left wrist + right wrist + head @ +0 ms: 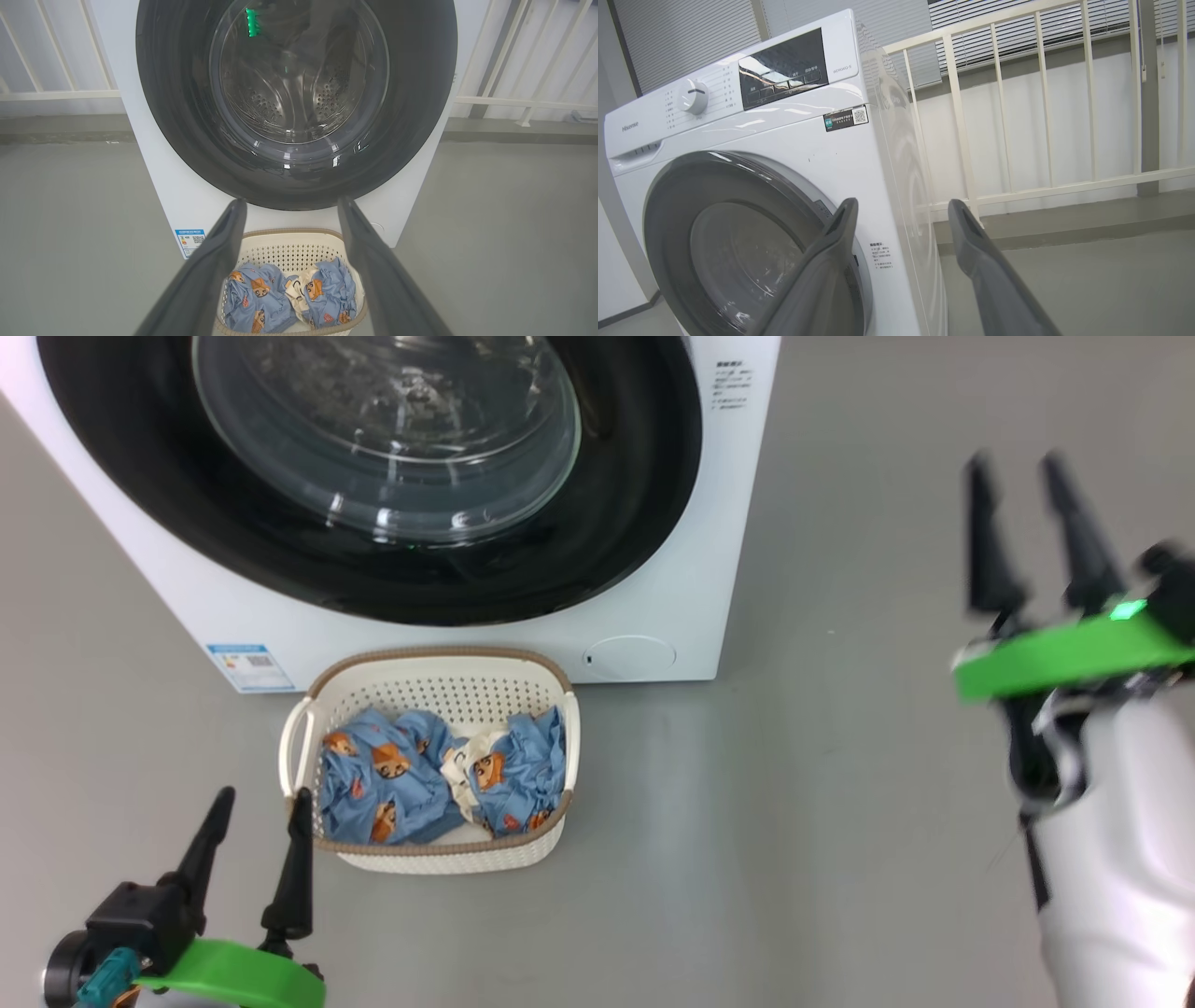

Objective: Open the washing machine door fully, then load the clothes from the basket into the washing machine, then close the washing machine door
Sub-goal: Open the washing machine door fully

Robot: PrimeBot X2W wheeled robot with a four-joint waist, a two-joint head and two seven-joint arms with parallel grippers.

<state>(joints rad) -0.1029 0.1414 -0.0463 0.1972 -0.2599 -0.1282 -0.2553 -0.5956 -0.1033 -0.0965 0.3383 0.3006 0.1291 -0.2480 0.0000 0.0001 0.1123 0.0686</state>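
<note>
**Item 1, washing machine (724,523).** White front-loader at 12 o'clock in the head view, its front facing the robot. The washing machine door (644,495) was slightly ajar, with the black rim around the clear bowl. Through the glass the left wrist view showed the steel drum (289,102). A blue label sticker (250,667) sat at the front's lower 9 o'clock corner and a round filter cap (630,656) at its lower 3 o'clock corner.

**Item 2, basket (439,658).** It stood on the grey floor (840,821) at 8 o'clock of centre, just before the machine's base. Its long axis ran 9 to 3 o'clock, parallel to the machine front, with the open top up. The clothes (392,784) lay bunched inside, blue with a cream piece in the middle.

**Item 3, left gripper (262,795).** It was at 7 o'clock, fingers pointing to 12, spread wide and empty. One fingertip overlapped the basket's 9 o'clock handle; contact could not be judged.

**Item 4, right gripper (1016,467).** It was at 3 o'clock, raised and well apart from the machine's side, fingers spread wide and holding nothing.

**Item 5, surroundings.** A cream railing (1017,93) stood behind and beside the machine. Bare floor lay open from 3 to 6 o'clock of the basket.
</note>
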